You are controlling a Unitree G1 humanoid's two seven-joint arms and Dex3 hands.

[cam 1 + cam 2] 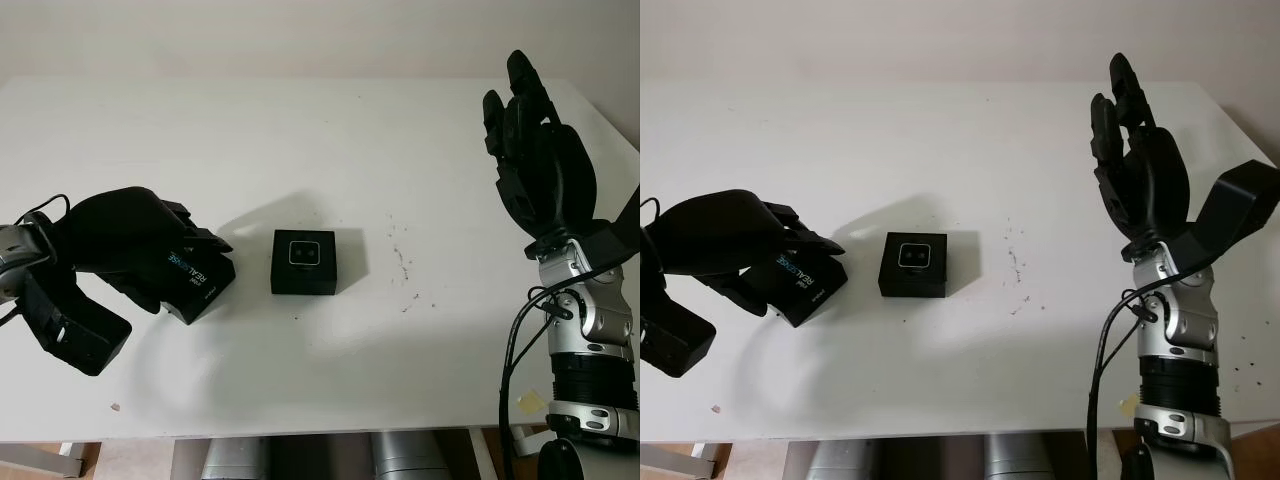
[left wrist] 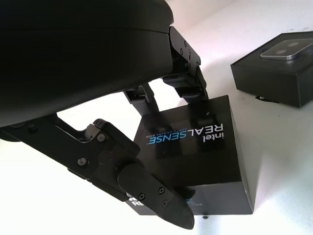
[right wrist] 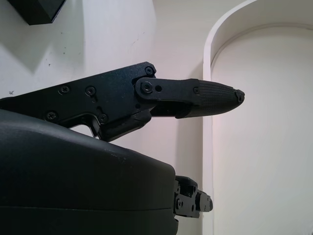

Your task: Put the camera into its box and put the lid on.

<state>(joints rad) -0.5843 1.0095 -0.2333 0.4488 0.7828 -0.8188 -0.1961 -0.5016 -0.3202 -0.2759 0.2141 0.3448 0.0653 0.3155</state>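
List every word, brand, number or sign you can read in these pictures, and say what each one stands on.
"intel REALSENSE": on the top of the black lid that the left hand grasps, at the table's left.
A line of small print under that logo: too small to read.
Partial white letters on the lid's side, behind a finger: unreadable.
Camera in the box: no readable text.
Right hand: open, raised at the right, no text.

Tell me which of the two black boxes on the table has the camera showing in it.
The middle box, standing alone, shows the silver camera in its open top. The other, the printed lid, sits under the left robot hand.
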